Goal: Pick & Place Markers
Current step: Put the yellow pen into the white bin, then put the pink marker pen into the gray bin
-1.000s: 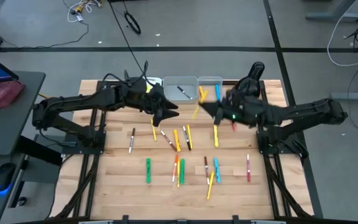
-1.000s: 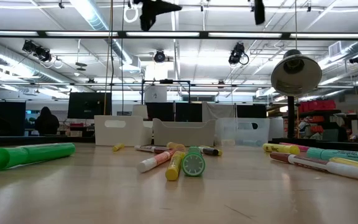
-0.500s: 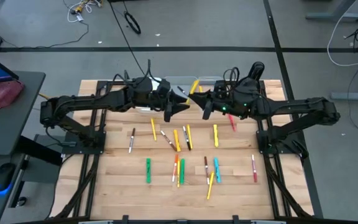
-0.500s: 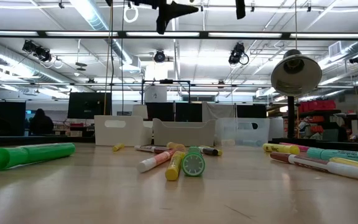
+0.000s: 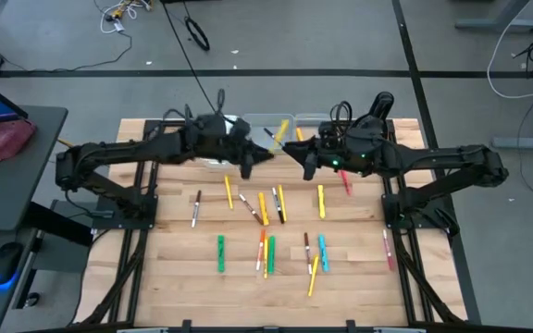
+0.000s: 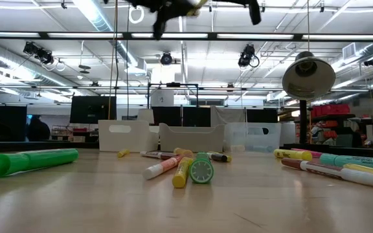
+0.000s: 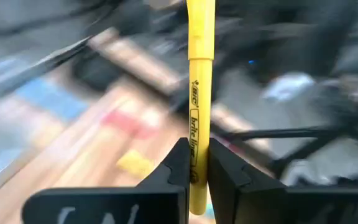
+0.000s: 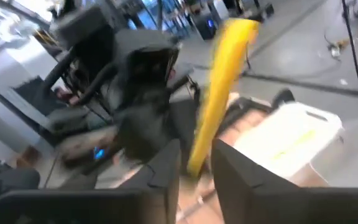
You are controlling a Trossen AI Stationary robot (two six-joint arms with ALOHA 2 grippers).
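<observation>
1. Here, two dark arms meet above the far middle of a wooden surface [image 5: 165, 268], seen from overhead.
2. The left gripper [image 5: 265, 153] points toward the right gripper [image 5: 290, 148], and the two tips sit just beside each other.
3. A yellow marker [image 5: 282, 128] rises at a tilt from where the grippers meet, over the bins [image 5: 248, 120] at the far edge.
4. In the left wrist view, the left gripper [image 7: 196, 171] is pinched tight on the yellow marker [image 7: 199, 93], its fingers [image 7: 178, 165] pressing both sides of the barrel.
5. In the right wrist view, the right gripper [image 8: 196, 163] has the same marker [image 8: 219, 90] between its fingers [image 8: 166, 165]; the view is too blurred to tell whether they press it or stand slightly apart.
6. Nearer than the grippers, loose markers [image 5: 266, 231] lie scattered on the surface: yellow, orange, green, blue, red and dark ones.
7. One green marker [image 5: 220, 252] lies alone on the left gripper's side of the scatter.
8. A red marker [image 5: 388, 248] lies well apart on the right arm's side, near the surface's edge.
9. From surface level, a large green marker [image 6: 32, 161] lies close by, and both grippers hang high above, barely in view.
10. White bins [image 6: 193, 138] stand in a row at the far edge.
</observation>
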